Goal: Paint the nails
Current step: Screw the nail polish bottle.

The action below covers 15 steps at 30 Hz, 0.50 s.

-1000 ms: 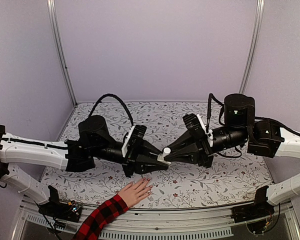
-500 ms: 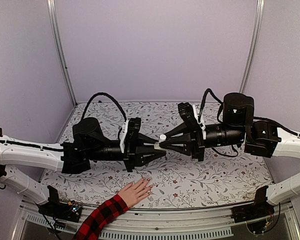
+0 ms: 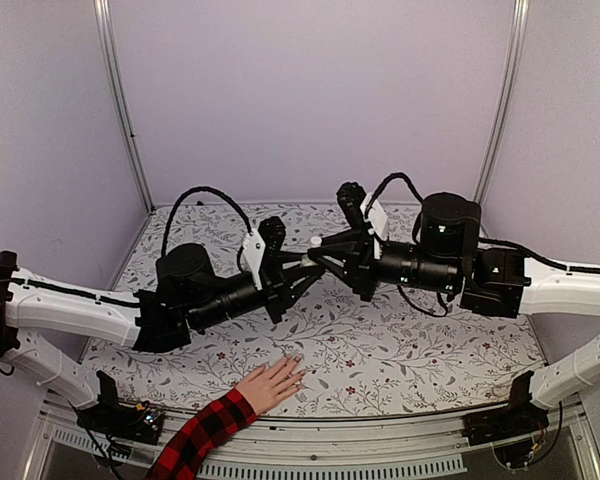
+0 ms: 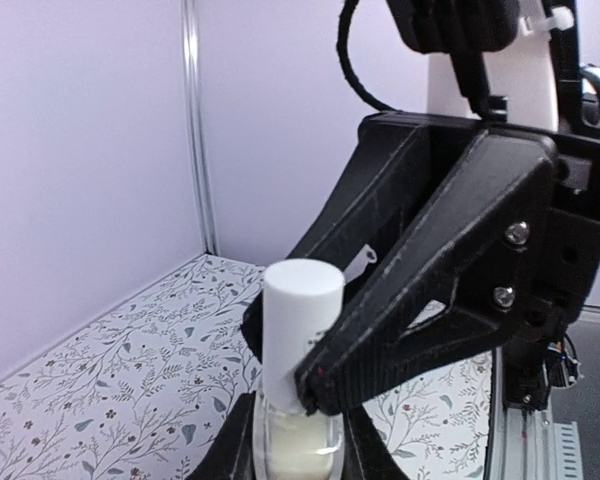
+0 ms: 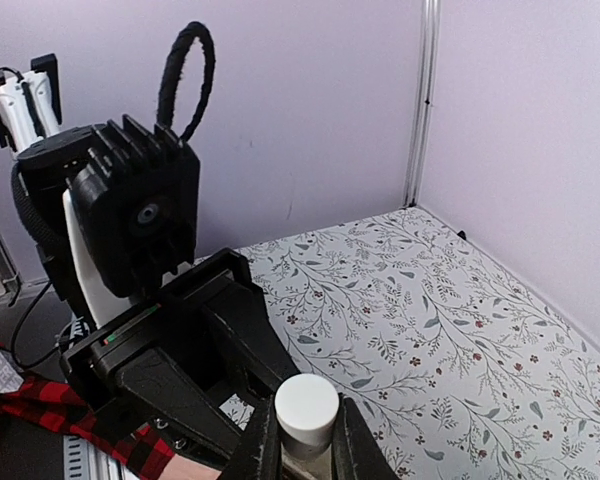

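nails [image 3: 298, 362]: tiny, pale, glossy; on light-skinned hand [image 3: 270, 385] lying flat at near edge of floral-print table [image 3: 430, 350], well below both grippers
left gripper [image 4: 298, 452]: clamped on small clear glass bottle [image 4: 298, 428], mid-air
right gripper [image 5: 307, 447]: clamped on white cylindrical cap [image 5: 307, 405]
handling: nails likely stiff and slick, on a living hand; never grip, light brush touch only
hold: bottle probably light, fragile; body low, cap by sides

the nails [image 3: 297, 360] are too small to make out, and the bottle [image 4: 302, 300] runs off the bottom edge.
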### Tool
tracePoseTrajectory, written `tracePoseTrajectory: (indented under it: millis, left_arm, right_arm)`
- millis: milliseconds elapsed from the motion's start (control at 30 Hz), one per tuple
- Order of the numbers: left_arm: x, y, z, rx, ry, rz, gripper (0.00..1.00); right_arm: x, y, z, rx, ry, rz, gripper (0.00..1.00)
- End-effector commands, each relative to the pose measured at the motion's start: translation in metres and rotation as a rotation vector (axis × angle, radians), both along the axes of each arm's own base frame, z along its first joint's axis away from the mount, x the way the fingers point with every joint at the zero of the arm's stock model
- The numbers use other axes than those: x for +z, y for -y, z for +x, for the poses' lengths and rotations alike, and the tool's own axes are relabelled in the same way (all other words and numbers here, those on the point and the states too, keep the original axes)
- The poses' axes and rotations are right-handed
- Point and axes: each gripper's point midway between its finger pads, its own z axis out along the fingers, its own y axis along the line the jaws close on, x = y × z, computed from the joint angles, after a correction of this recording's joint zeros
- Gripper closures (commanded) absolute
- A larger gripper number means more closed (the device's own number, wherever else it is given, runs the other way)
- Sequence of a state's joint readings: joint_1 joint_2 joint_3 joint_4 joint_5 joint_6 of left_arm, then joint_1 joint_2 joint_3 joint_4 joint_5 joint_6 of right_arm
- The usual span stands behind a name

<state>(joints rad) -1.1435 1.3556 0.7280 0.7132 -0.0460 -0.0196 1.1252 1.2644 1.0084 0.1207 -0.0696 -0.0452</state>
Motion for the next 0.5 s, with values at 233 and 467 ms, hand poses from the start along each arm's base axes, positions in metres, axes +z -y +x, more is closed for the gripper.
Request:
tracePoseTrajectory:
  millis: [233,467]
  left_arm:
    - [0.014,-0.016,0.044,0.249,-0.022,-0.099,1.0]
    - [0.011,-0.019,0.03,0.159,-0.014,-0.073,1.0]
  right_arm:
    - [-0.068,-0.007,0.019,-0.124,-0.138,-0.115,0.97]
    - [-0.056,0.007,0.018,-0.151,-0.117,-0.095,0.69]
